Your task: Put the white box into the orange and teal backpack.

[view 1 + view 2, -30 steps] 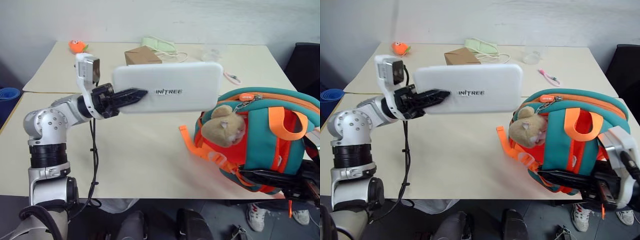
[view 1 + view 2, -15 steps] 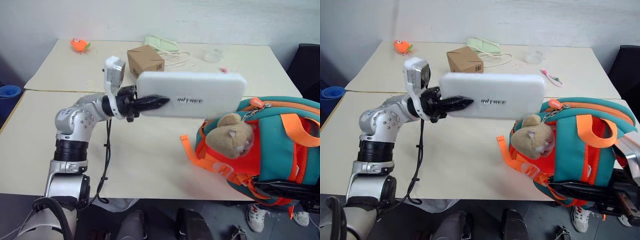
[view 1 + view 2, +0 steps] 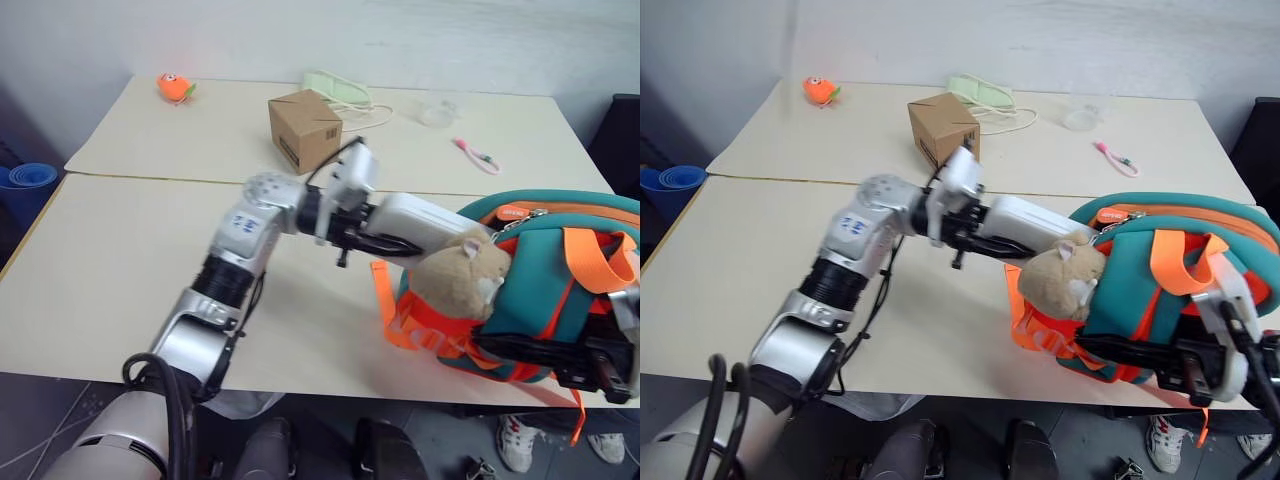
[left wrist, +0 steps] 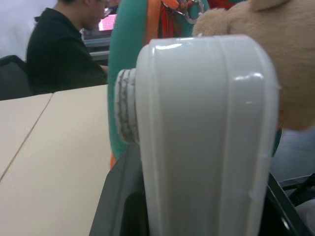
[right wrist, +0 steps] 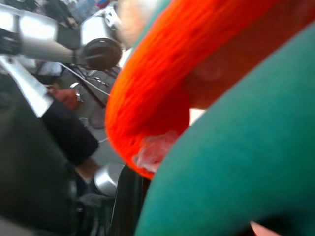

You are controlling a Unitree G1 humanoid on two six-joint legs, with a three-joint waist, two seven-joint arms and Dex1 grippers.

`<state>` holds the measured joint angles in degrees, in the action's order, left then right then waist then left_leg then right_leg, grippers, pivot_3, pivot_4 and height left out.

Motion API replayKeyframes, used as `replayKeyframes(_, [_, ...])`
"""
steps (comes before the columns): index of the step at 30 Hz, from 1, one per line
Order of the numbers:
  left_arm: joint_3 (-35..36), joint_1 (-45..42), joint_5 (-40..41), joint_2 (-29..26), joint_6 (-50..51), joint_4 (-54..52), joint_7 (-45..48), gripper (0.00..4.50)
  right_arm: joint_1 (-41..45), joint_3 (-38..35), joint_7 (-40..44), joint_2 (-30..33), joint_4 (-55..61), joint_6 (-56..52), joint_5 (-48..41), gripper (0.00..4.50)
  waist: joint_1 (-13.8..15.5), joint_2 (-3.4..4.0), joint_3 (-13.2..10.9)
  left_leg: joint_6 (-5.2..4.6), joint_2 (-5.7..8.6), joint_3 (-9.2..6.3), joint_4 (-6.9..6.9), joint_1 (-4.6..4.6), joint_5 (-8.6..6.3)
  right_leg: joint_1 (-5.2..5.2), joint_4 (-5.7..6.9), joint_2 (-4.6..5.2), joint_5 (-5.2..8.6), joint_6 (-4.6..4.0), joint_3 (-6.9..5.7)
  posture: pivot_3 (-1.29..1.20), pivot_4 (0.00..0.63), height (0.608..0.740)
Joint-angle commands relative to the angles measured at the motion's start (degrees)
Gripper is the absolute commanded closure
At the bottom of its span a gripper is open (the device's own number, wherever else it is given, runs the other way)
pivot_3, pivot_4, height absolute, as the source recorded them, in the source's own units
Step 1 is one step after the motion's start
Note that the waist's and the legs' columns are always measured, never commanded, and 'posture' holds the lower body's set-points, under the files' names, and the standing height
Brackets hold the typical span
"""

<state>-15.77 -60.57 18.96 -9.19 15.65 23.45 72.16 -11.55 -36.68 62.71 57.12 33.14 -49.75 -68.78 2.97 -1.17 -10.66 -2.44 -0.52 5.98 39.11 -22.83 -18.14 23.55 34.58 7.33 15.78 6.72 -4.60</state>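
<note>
Two arms share this job at the front edge of the worktop (image 3: 130, 270). My left fingers (image 3: 375, 240) are clamped on one short end of the white box (image 3: 425, 222), which I hold level above the worktop with its long axis running straight from them toward the backpack (image 3: 545, 290). The box's far end sits at the backpack's top opening, just behind the tan plush animal (image 3: 463, 285) and beside the orange zip pull; whether it is already past the rim I cannot tell. My right fingers (image 3: 1160, 365) are closed on the backpack's lower side, holding it tilted with its mouth toward the box. The left arm is the nearer one to the opening, so I judge the coming move is a release of the box into the backpack. A brown cardboard box (image 3: 305, 130) stands well behind the backpack.
</note>
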Motion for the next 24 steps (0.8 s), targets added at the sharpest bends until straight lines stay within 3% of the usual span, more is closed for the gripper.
replayKeyframes(1, [-5.2, -4.2, -7.8, 8.0, -7.5, 5.6, -6.2, 3.26, 3.7, 4.0, -2.7, -1.0, -1.0, 2.0, 2.2, 4.45, 0.0, 0.0, 0.0, -0.05, 0.01, 0.01, 0.04, -0.01, -0.02, -0.01, -0.06, -0.01, -0.03, 0.06, 0.01, 0.0, 0.15, 0.74])
replayKeyframes(3, [-5.9, -5.1, -10.8, 10.2, -9.7, 8.6, -8.8, 2.56, 5.0, 5.1, -3.5, -1.3, -1.2, 2.0, 2.6, 4.5, 0.0, 0.0, 0.0, -0.17, 0.11, 0.0, 0.06, -0.08, -0.02, 0.0, -0.14, 0.08, -0.09, 0.16, 0.01, 0.0, 0.15, 0.74])
replayKeyframes(6, [-3.4, -5.5, -11.6, 12.2, -9.1, 8.6, -14.1, 1.88, 5.6, 5.7, -5.2, -2.1, -1.2, 2.0, 2.7, 4.5, -0.3, 0.01, 0.0, -0.22, 0.07, 0.0, 0.06, -0.12, -0.06, 0.01, -0.21, 0.18, -0.1, 0.18, 0.03, 0.0, 0.15, 0.74])
replayKeyframes(9, [0.7, -2.2, -9.2, 7.0, -4.9, 1.1, -14.2, 1.02, 4.4, 5.0, -6.2, -2.8, -0.9, 1.9, 2.8, 4.5, -0.8, 0.04, 0.0, -0.19, -0.05, -0.01, 0.06, -0.11, -0.07, 0.02, -0.18, 0.25, -0.11, 0.17, 0.02, 0.0, 0.15, 0.74])
replayKeyframes(11, [4.8, 1.3, -2.3, 1.1, 2.5, -6.3, -8.4, 0.48, 3.5, 4.0, -6.9, -3.2, -0.4, 1.5, 1.7, 4.5, -1.7, 0.12, 0.1, -0.11, -0.1, -0.03, 0.02, -0.1, -0.05, 0.04, -0.14, 0.22, -0.11, 0.14, 0.0, 0.0, 0.15, 0.74])
replayKeyframes(14, [9.6, 5.4, 6.8, -8.7, 12.9, -15.2, -0.7, 0.48, 2.5, 3.1, -7.7, -3.5, 0.4, 1.4, 0.6, 4.5, -2.6, 0.18, 0.0, 0.12, -0.24, -0.06, 0.0, -0.08, 0.06, 0.1, 0.23, 0.11, -0.05, 0.02, -0.01, 0.0, 0.15, 0.74])
replayKeyframes(16, [11.5, 6.0, 10.6, -11.8, 18.1, -18.8, -0.1, 0.48, 2.0, 2.8, -7.9, -3.6, 0.7, 1.4, 0.4, 4.5, -2.5, 0.18, 0.0, 0.15, -0.22, -0.13, 0.02, -0.09, 0.09, 0.08, 0.28, 0.1, -0.04, 0.01, -0.08, 0.0, 0.15, 0.74])
replayKeyframes(21, [12.4, 5.2, 17.5, -9.0, 26.6, -26.5, -5.2, 0.48, 1.3, 2.3, -8.4, -3.4, 1.0, 1.3, -0.1, 4.5, -0.7, 0.18, 0.0, -0.08, 0.21, -0.59, 0.11, -0.16, 0.12, -0.24, 0.12, 0.24, -0.08, 0.09, -0.17, 0.0, 0.15, 0.74])
replayKeyframes(24, [7.4, 5.0, 12.9, -5.8, 24.7, -26.3, -8.9, 0.48, 1.8, 2.3, -9.4, -3.3, 1.4, 1.0, -1.2, 4.5, -0.6, 0.17, 0.0, -0.21, 0.4, -0.64, 0.11, -0.19, 0.14, -0.34, -0.07, 0.36, -0.21, 0.31, 0.07, 0.0, 0.15, 0.74])
